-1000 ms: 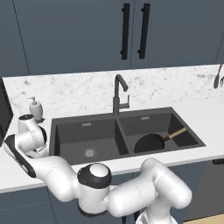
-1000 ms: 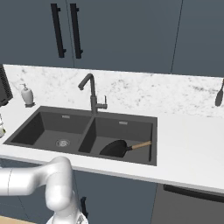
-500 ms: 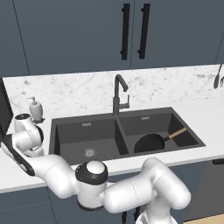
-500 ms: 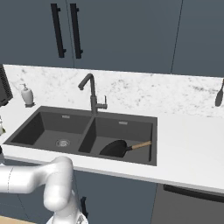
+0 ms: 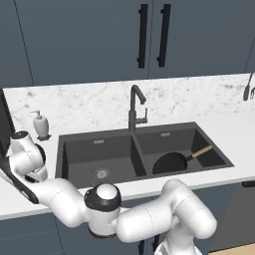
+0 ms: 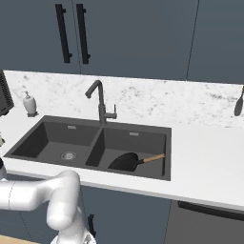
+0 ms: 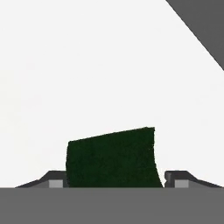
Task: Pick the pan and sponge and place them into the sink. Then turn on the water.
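While the pan (image 5: 172,162) is already lying in the sink's (image 5: 114,140) right basin, the sponge (image 7: 111,158) is sitting on white counter between the gripper's (image 7: 116,183) spread fingers, awaiting pickup; the water isn't running.

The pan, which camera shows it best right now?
The left base view: the pan lies in the sink's right basin, its round black body and wooden handle seen from above. The right base view shows the pan there too, but flatter and partly cut off by the basin's front wall.
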